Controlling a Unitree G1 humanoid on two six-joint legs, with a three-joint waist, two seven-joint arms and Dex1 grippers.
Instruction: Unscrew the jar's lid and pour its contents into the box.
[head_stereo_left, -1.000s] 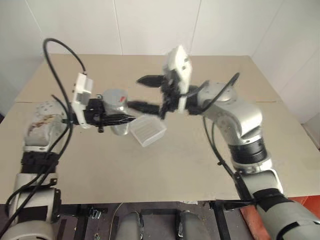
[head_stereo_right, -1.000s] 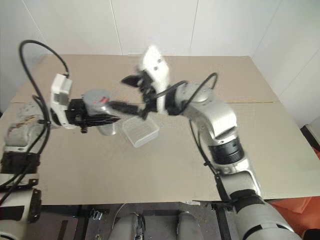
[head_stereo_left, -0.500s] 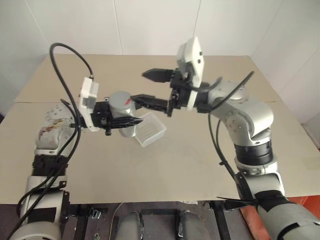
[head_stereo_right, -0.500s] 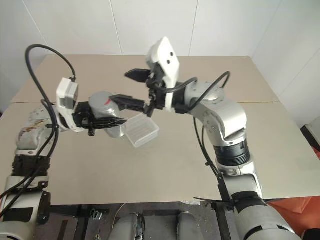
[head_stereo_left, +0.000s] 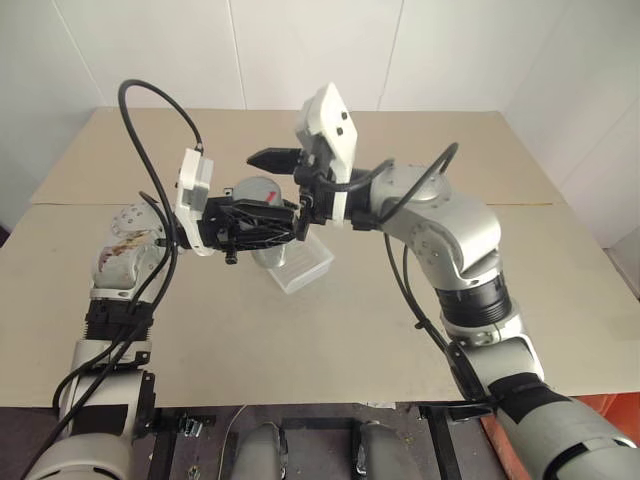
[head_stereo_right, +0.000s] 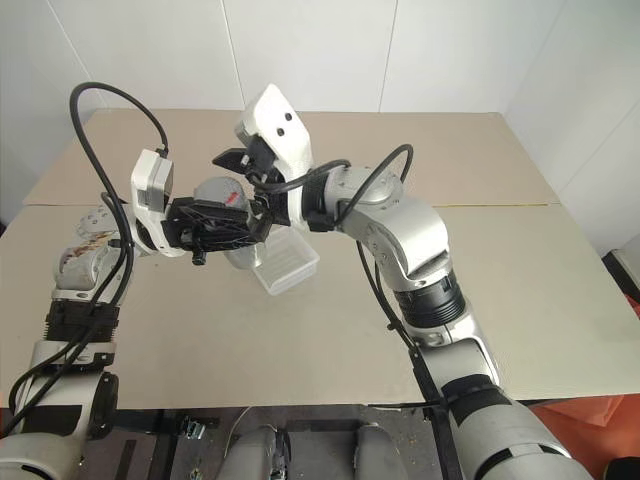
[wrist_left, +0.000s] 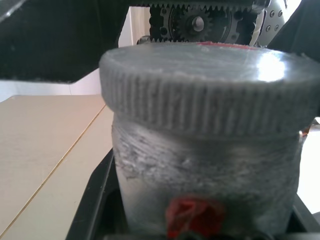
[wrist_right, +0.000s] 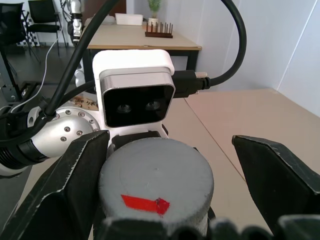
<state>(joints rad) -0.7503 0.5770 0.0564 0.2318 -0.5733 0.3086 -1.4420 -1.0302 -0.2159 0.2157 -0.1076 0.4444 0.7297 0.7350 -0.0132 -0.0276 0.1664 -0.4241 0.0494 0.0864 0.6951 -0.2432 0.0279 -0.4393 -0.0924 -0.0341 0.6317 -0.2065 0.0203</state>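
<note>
Silvery shiny cylindrical jar (head_stereo_left: 262, 215): clamped by left pincer (head_stereo_left: 270, 220) above worktop (head_stereo_left: 330, 330).
Ribbed grey screw lid (wrist_right: 155, 177): flanked by spread right pincer (wrist_right: 170, 190); untouched.
Handling: rigid, slick; ribbed rim judged best hold.

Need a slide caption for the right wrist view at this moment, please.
Open right hand straddles the red-marked lid of the jar gripped by the left hand.
</note>
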